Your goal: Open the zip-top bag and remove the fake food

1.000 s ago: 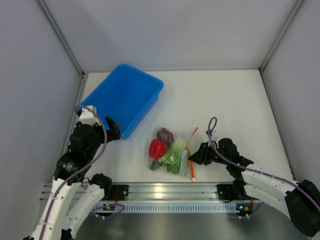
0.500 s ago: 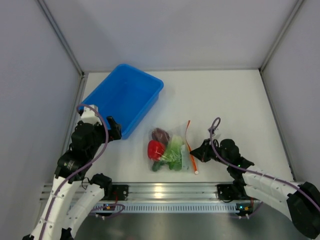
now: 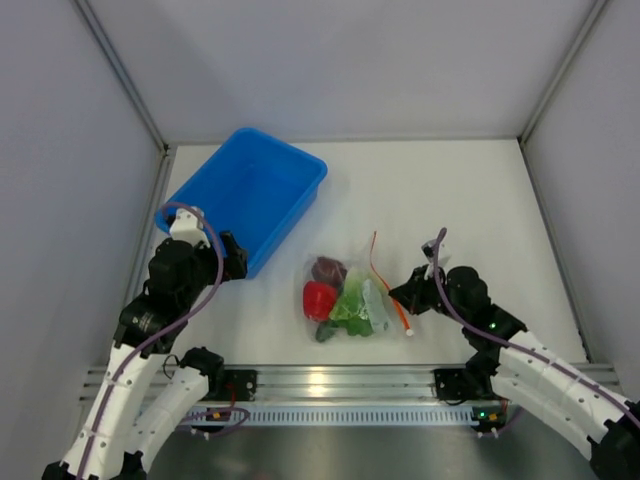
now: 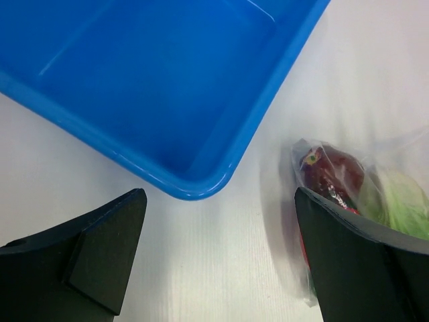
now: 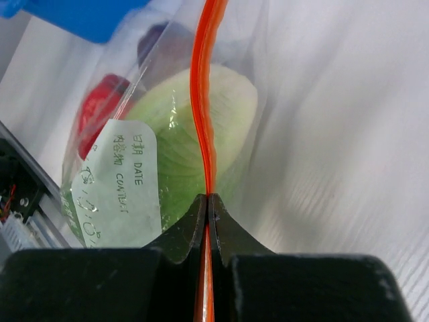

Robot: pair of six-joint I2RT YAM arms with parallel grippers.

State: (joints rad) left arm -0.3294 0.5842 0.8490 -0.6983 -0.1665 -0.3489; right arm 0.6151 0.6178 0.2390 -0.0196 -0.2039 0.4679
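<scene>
Right gripper (image 5: 208, 201) fingers pinched together on the orange zipper strip (image 5: 204, 100) of the zip-top bag (image 3: 345, 300), fake food (image 3: 318, 298) inside, left gripper (image 4: 221, 225) fingers wide apart, hovering beside blue bin (image 3: 240, 195) corner.

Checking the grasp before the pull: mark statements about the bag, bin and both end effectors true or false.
1. The right end effector is shut on the zip-top bag at its orange-red zipper strip. True.
2. The left end effector grips the blue bin. False: it is open near the bin's corner, holding nothing.
3. The lettuce head is inside the bag. True.
4. The red pepper lies in the bin. False: it is inside the bag.
</scene>
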